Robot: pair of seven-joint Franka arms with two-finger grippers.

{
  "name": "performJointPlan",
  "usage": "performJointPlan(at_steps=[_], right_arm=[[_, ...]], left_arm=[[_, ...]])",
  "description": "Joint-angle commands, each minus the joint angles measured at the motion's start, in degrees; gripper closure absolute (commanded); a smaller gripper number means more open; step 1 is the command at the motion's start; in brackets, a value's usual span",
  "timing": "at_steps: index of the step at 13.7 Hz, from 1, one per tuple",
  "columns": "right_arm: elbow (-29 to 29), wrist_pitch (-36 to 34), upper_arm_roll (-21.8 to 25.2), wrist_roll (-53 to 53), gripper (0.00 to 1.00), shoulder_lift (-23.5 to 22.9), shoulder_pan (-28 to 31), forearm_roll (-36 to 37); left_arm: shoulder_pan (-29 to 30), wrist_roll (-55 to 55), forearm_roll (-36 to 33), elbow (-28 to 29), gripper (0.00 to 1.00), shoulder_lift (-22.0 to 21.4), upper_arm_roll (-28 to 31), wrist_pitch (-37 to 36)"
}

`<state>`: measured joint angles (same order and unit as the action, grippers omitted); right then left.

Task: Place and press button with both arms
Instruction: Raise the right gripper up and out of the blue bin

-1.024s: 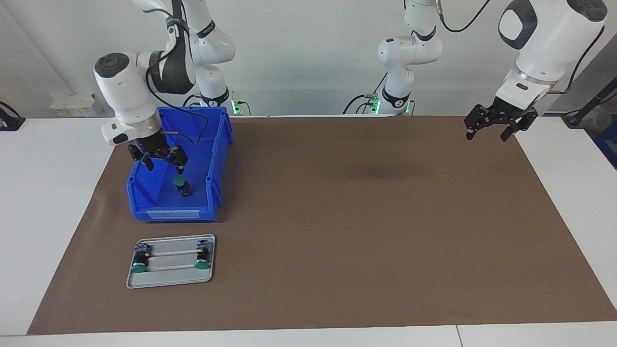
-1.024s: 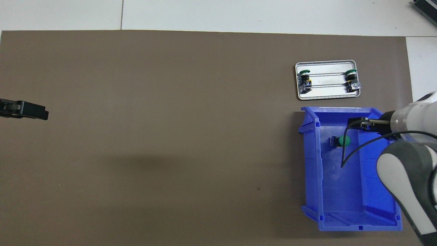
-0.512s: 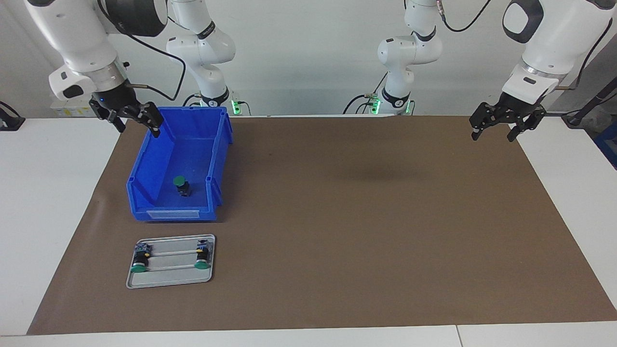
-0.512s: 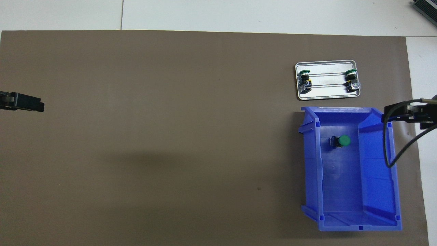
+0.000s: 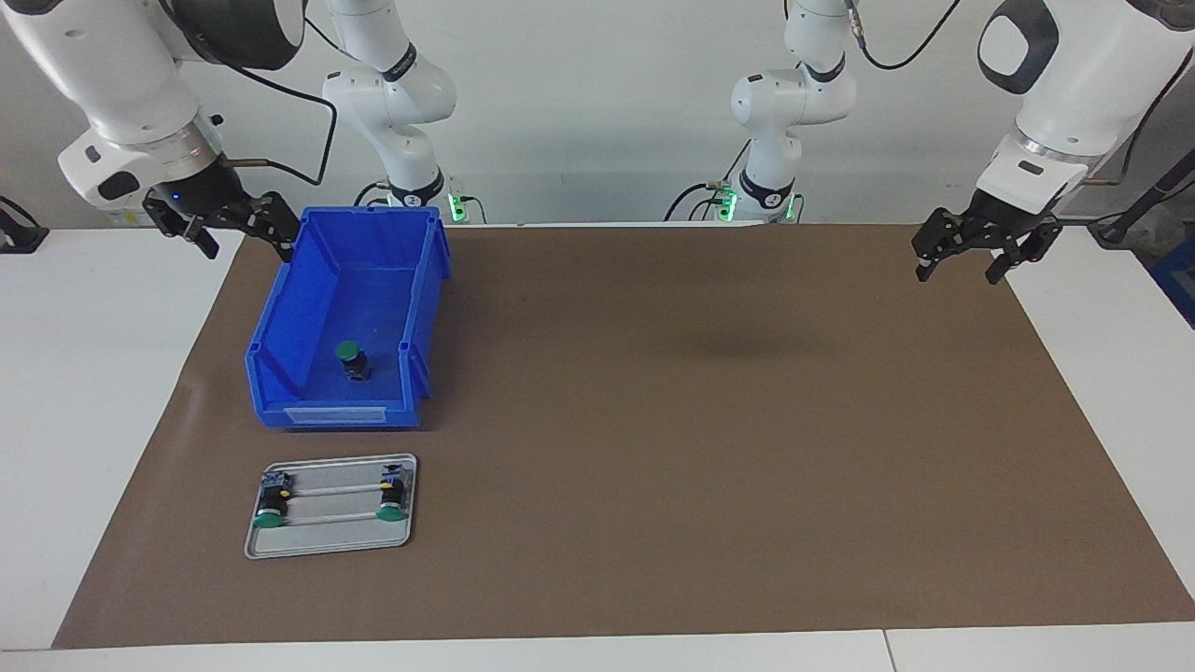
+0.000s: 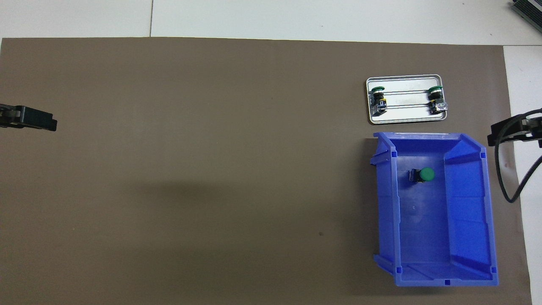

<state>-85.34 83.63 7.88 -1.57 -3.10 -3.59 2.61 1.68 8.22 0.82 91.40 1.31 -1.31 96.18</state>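
Observation:
A green-capped button (image 5: 351,357) (image 6: 424,174) stands alone on the floor of the blue bin (image 5: 280,373) (image 6: 470,237). Two more buttons (image 5: 271,509) (image 5: 392,501) lie on their sides on the metal tray (image 5: 327,537) (image 6: 404,120). My right gripper (image 5: 245,245) (image 6: 514,130) hangs open and empty in the air high above the bin at the right arm's end of the table. Over the mat's edge at the left arm's end, my left gripper (image 5: 958,271) (image 6: 40,120) waits open and empty.
A brown mat (image 5: 700,420) covers most of the white table. The tray lies just farther from the robots than the bin. A black cable (image 6: 506,178) loops down from the right wrist above the bin.
My right gripper has risen out of the bin, where it hung over the button, and stayed above the bin, empty. The left gripper shifted only slightly.

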Motion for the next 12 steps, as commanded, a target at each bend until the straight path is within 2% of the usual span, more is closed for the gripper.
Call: performJointPlan(at_steps=[1, 5, 12], right_arm=[[0.5, 0.3, -0.6, -1.7, 0.01, 0.2, 0.5, 1.1], [0.3, 0.6, -0.8, -1.9, 0.01, 0.6, 0.5, 0.9], [-0.8, 1.5, -0.8, -5.3, 0.01, 1.1, 0.6, 1.1]], left_arm=[[-0.5, 0.4, -0.4, -1.6, 0.00, 0.8, 0.3, -2.0], [-0.5, 0.4, -0.3, 1.4, 0.00, -0.7, 0.3, -2.0], [-0.3, 0.3, -0.3, 2.7, 0.00, -1.8, 0.3, -3.1]])
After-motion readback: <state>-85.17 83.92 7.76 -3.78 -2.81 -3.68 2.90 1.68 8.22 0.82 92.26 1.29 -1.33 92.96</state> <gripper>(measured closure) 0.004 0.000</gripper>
